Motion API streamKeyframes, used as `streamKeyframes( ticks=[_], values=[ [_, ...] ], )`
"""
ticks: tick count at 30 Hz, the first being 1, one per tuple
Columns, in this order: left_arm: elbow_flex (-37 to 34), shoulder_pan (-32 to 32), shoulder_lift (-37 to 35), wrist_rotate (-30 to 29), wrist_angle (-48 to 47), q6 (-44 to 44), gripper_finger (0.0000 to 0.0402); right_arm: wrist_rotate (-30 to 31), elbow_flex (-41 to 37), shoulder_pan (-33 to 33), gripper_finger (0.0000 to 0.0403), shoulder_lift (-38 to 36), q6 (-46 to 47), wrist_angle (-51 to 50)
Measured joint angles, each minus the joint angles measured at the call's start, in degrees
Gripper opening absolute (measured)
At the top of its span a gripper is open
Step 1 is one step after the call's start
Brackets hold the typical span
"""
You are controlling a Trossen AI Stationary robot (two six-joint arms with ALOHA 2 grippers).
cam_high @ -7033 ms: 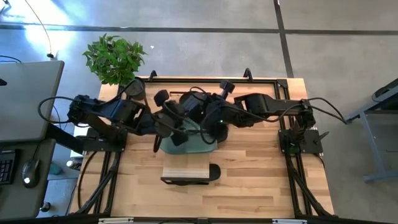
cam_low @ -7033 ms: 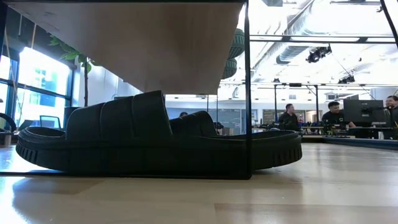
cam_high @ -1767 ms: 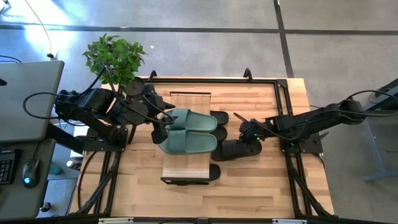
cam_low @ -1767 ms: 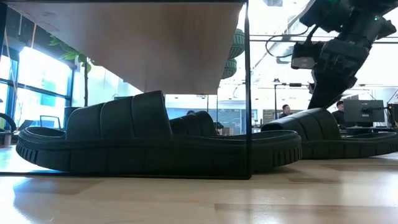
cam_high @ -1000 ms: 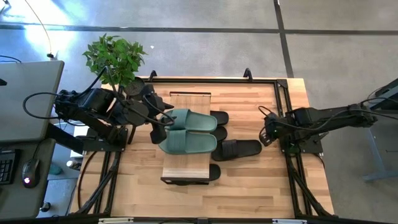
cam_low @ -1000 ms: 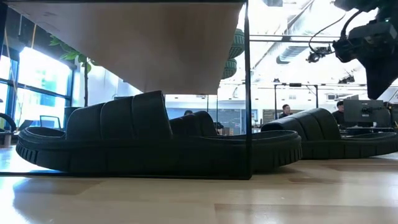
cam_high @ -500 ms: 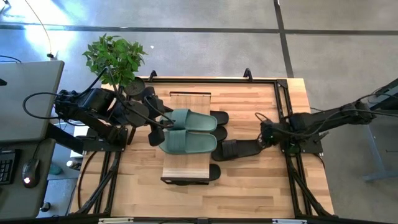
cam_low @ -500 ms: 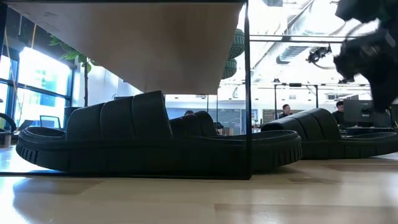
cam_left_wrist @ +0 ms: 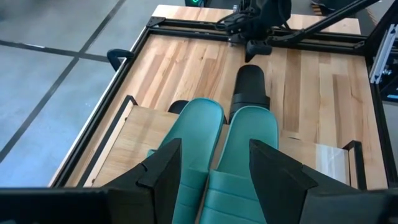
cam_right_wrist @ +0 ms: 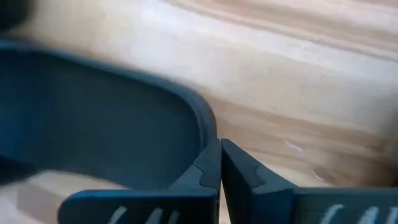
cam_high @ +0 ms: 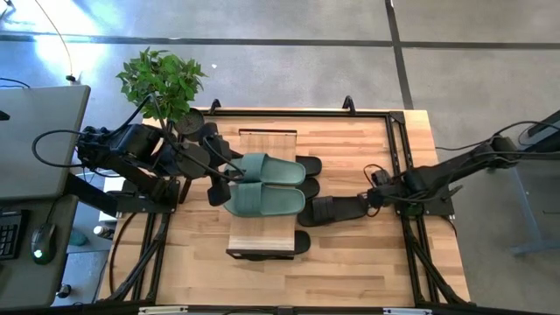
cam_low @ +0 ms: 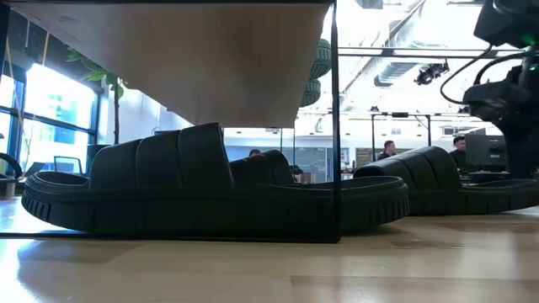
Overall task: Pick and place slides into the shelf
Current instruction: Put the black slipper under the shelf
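Left claw [cam_high: 216, 188] at left end of shelf [cam_high: 262, 138], fingers [cam_left_wrist: 163, 165] spread, empty, beside toes of green slides [cam_high: 262, 185]. Green pair flat on shelf top, side by side, long axes across desk [cam_high: 350, 262], toes pointing left. Black slide [cam_high: 337, 210] on desk right of shelf, same axis. Right claw [cam_high: 374, 200] at its right end, fingers [cam_right_wrist: 211, 171] pressed together against slide's rim.

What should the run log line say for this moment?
left gripper: open, over green slides on shelf | right gripper: fingers shut, at black slide heel on table
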Motion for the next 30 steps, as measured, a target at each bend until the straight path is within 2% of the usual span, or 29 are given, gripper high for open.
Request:
streamKeyframes(
  ticks=[8,13,21,30],
  values=[
    [0.0,0.0,0.0,0.3,0.0,-0.3,0.0172,2.2,0.0,0.0,0.0,4.5,3.6,0.2],
    [0.0,0.0,0.0,0.5,0.0,0.0,0.0172,-1.7,0.0,0.6,0.0,8.6,4.1,1.0],
    [0.0,0.0,0.0,0.5,0.0,0.1,0.0172,1.0,0.0,1.5,0.0,13.0,5.4,10.0],
    [0.0,0.0,0.0,0.5,-0.7,0.1,0.0172,-0.5,0.0,1.5,0.0,18.1,1.2,22.4]
  ],
)
